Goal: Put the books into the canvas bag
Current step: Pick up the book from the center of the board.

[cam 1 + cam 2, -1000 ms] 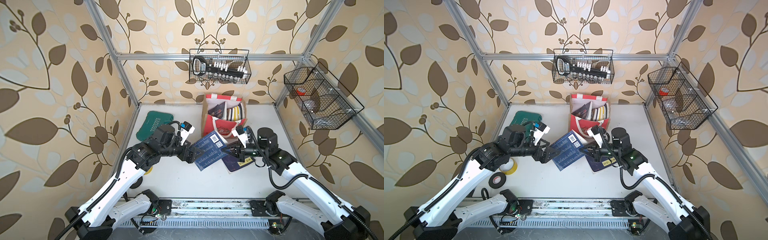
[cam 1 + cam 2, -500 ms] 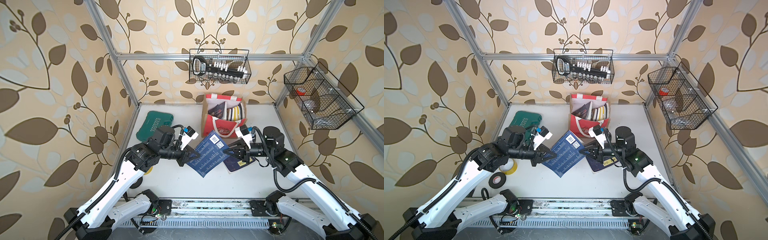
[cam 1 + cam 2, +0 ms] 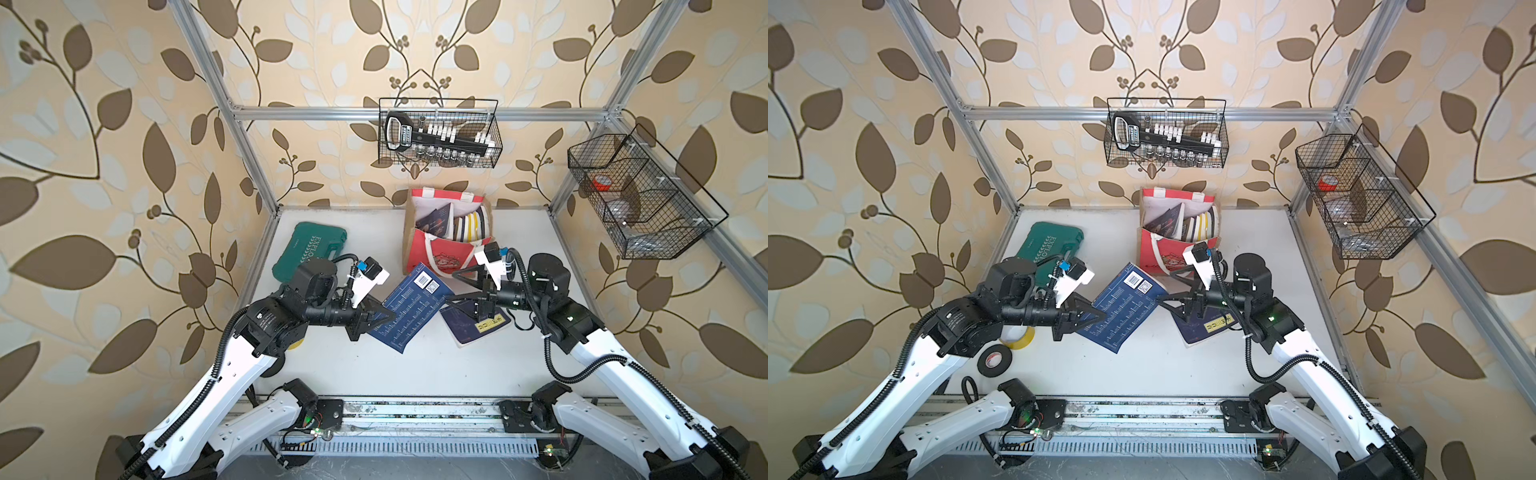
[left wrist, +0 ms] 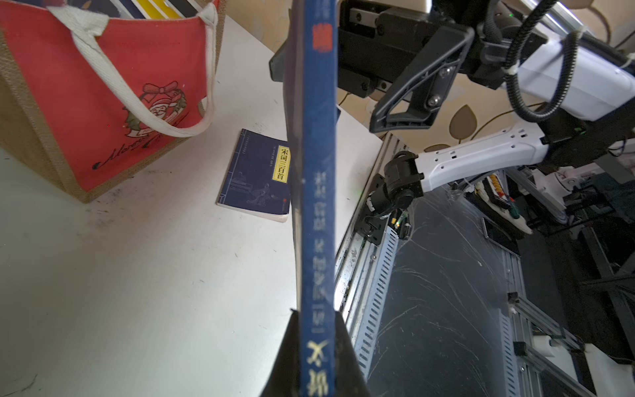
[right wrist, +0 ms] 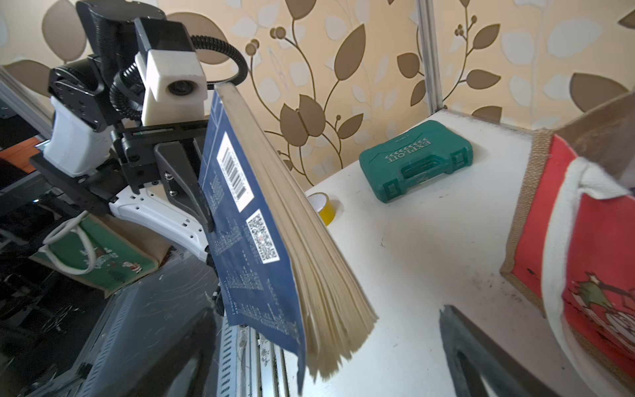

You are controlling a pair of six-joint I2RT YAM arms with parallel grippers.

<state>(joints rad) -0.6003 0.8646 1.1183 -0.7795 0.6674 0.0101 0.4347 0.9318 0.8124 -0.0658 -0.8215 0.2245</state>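
Observation:
A blue book (image 3: 411, 307) with a barcode hangs tilted above the table in both top views. My left gripper (image 3: 386, 320) is shut on its spine edge, which the left wrist view shows pinched between the jaws (image 4: 315, 312). My right gripper (image 3: 451, 286) stands open at the book's opposite edge, its fingers apart from the pages (image 5: 326, 319). A navy book (image 3: 478, 324) with a yellow label lies flat on the table under the right gripper. The canvas bag (image 3: 440, 253) stands behind it, upright, with several books (image 3: 457, 220) inside.
A green tool case (image 3: 309, 249) lies at the back left. A yellow tape roll (image 3: 1017, 334) and a black one (image 3: 994, 359) sit by the left arm. Wire baskets hang on the back wall (image 3: 438, 137) and the right wall (image 3: 640, 195).
The left gripper closed on the blue book. The right gripper opened, let go of the book and rose a little.

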